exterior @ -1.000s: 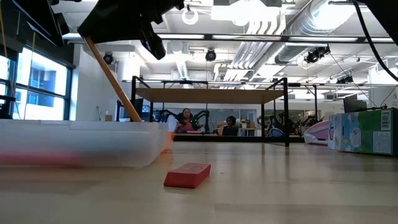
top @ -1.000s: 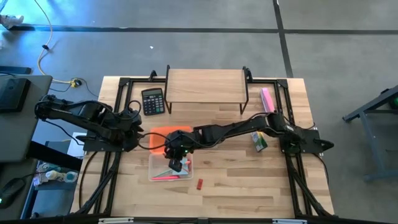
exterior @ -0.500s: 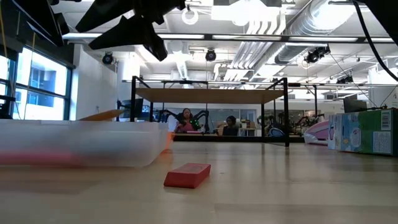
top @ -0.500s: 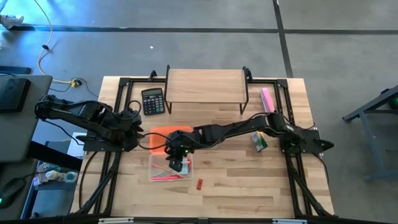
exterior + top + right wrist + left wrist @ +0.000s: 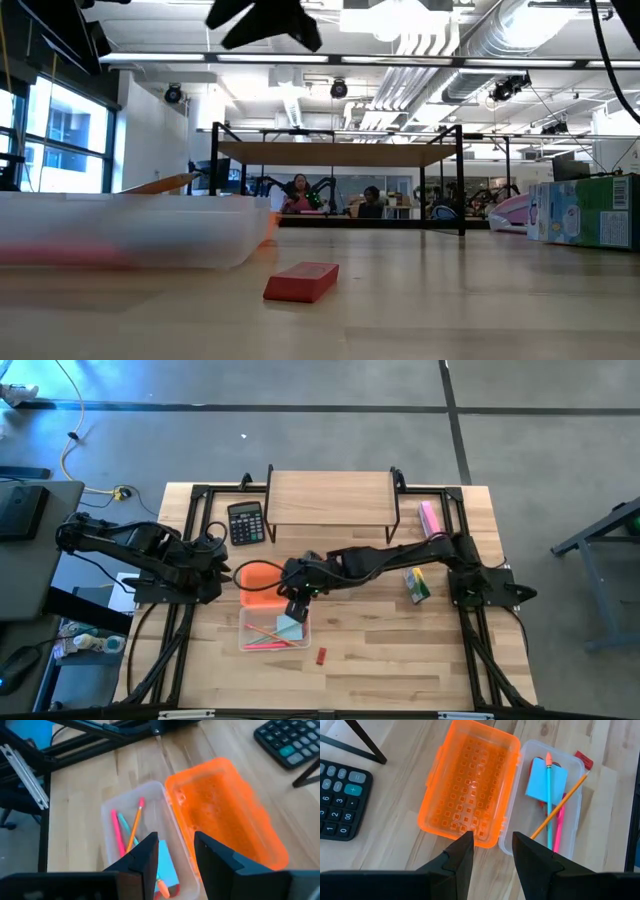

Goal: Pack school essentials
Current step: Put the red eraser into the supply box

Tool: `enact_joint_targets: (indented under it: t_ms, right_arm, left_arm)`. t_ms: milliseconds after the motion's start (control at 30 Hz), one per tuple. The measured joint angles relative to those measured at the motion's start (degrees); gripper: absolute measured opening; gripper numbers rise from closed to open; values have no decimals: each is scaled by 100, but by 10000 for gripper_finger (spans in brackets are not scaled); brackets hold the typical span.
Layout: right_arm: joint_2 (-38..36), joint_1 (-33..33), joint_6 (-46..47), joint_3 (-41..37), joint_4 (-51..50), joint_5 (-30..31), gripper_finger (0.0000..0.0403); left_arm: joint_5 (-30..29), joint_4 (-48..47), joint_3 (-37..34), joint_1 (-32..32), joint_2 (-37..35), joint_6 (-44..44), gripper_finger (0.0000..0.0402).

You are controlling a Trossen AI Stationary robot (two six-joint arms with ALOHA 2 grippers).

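With the right gripper (image 5: 291,607) empty, jaws apart above the clear case (image 5: 249,624) holding pencils (image 5: 551,807) and notepad (image 5: 546,779), the red piece (image 5: 321,656) at the case's 4 o'clock risked being skipped; the left gripper (image 5: 489,851) waited open.

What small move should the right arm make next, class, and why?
Probably move the empty, open right hand toward the small red eraser on the wooden table; it lies outside the clear plastic case that already holds pencils and the blue notepad.

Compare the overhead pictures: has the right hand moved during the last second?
Yes. The right hand has pulled back from over the clear case toward the wooden shelf, now over the case's far edge beside the orange lid.
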Motion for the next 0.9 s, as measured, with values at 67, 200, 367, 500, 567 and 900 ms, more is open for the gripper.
enact_joint_targets:
  t_ms: [67, 200, 367, 500, 567, 900]
  right_arm:
    - [-86, 5, 40, 0, -186, 65, 117]
    - [-173, 60, 177, 0, -524, 149, 117]
    - [-185, 228, 923, 0, -986, 143, 117]
    - [-186, 508, 1758, 0, -1378, 118, 117]
    - [-186, 644, 2253, 0, -1510, 119, 117]
    - [-172, 1180, 4814, 0, -1613, 222, 121]
  left_arm:
    - [-4, 2, 0, 0, 0, -8, 126]
    - [0, 2, 0, 0, 0, -14, 133]
    - [-41, 2, 0, 0, 0, -125, 164]
    - [-197, 0, 0, 0, 0, -148, 193]
    - [-285, 0, 0, 0, 0, -148, 203]
    - [-325, 2, 0, 2, 0, -148, 210]
